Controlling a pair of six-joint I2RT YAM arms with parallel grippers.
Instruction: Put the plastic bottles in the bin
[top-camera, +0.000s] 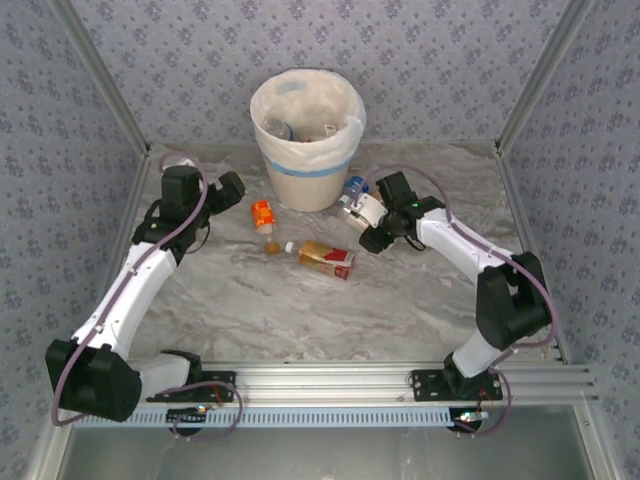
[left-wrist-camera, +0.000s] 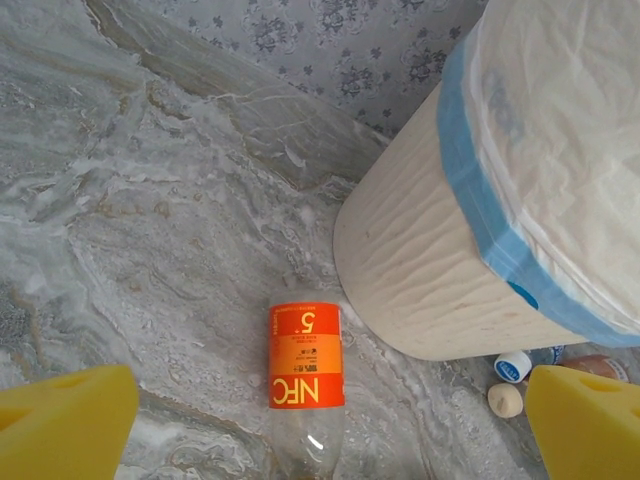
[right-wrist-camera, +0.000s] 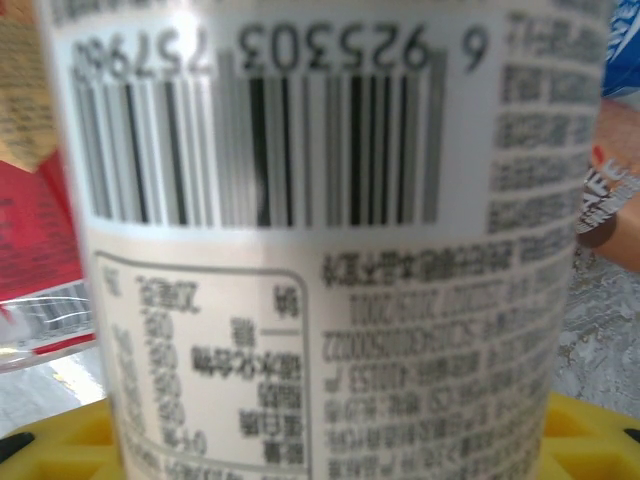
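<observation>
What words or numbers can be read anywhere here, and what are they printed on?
"NFC" and "5", both upside down: on the orange-labelled clear plastic bottle lying beside the cream-white round bin.
"6 925303 757", later digits unsure, upside down by a barcode: on the white-labelled clear plastic bottle.
Fine print on that white label, and the red-labelled plastic bottle: too blurred or small to read.

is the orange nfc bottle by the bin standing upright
No, the orange-label bottle lies on its side on the table beside the bin.
</observation>
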